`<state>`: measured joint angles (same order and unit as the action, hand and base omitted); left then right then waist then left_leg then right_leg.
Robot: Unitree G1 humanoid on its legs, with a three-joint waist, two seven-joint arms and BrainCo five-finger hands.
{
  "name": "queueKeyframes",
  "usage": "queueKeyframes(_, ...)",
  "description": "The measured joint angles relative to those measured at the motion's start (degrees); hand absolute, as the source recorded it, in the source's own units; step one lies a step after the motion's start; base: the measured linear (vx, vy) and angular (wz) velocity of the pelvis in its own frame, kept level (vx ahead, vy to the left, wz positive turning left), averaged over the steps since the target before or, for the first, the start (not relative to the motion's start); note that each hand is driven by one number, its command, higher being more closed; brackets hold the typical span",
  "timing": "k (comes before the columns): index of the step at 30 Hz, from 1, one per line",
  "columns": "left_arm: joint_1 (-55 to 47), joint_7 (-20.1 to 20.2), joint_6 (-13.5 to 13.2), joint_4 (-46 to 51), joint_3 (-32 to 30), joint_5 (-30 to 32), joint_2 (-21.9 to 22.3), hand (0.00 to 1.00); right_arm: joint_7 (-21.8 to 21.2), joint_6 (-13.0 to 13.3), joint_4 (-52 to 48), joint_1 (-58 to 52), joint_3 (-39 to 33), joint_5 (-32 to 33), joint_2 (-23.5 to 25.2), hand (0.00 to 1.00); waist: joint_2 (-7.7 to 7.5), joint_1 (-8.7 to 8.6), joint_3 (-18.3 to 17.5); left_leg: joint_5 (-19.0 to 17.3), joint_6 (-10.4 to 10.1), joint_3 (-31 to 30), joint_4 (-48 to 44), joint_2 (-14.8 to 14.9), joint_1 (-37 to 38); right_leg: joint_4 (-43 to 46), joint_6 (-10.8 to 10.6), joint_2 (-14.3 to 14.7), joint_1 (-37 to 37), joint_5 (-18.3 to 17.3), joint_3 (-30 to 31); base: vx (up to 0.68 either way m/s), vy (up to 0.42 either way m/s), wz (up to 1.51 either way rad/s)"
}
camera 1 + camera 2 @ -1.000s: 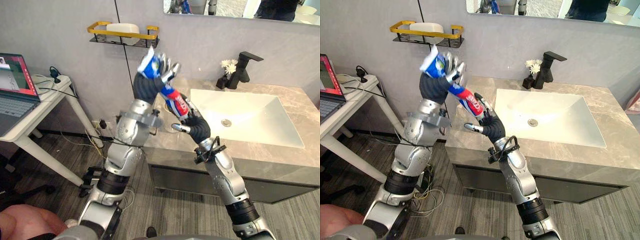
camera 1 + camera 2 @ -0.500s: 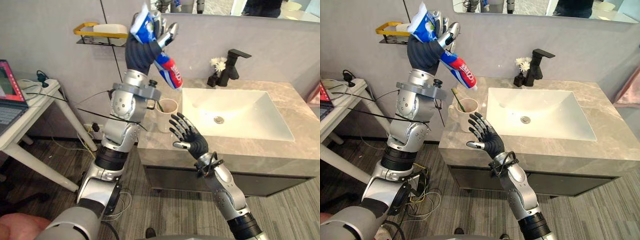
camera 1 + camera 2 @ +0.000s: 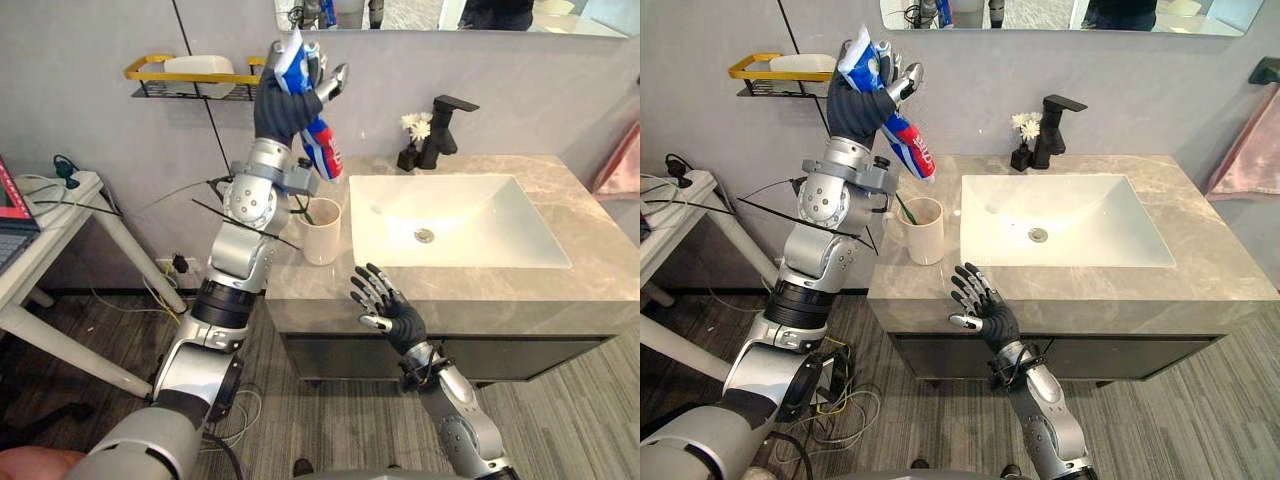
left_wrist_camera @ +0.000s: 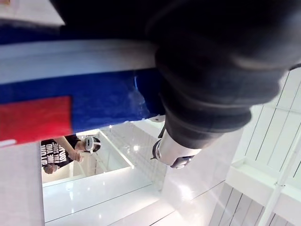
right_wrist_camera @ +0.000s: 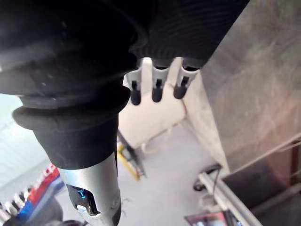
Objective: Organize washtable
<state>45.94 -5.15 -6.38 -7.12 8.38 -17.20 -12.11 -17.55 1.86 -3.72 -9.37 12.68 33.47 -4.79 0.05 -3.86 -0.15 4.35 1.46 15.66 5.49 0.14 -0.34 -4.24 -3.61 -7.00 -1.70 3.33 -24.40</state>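
Toothpaste tube (image 3: 320, 148) clasped in left robot hand (image 3: 281, 104) above cup (image 3: 322, 232) at worktop (image 3: 590, 292) left edge; right robot hand (image 3: 400, 318) spread, empty, by front edge.

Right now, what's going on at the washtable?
The left hand is curled round a toothpaste tube and holds it high, slanting down towards the white cup, which stands on the counter left of the sink. A toothbrush stands in the cup. The right hand is open and empty at the counter's front edge.
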Motion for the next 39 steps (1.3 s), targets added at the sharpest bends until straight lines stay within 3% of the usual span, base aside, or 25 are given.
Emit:
queueKeyframes(11,-5.8,0.1,1.5,-1.9,0.0,2.1,0.8,1.0,0.0,0.0,-2.3,-0.2,-1.4,0.9,0.0,0.0,0.0,-0.2,0.0,0.0,0.0,0.0,0.0,0.0,-0.2,-0.1,0.0,0.0,0.0,0.0,0.0,0.0,0.001,0.0)
queueKeyframes(39,-10.3,0.1,1.6,-2.0,-0.2,4.5,1.7,1.0,-0.2,0.0,-2.5,-1.4,-1.4,2.0,0.0,0.0,-0.13,-0.16,0.1,-0.1,-0.1,1.1,0.0,0.2,-0.4,-0.1,0.2,0.1,0.9,0.2,1.1,0.0,0.0,-0.02)
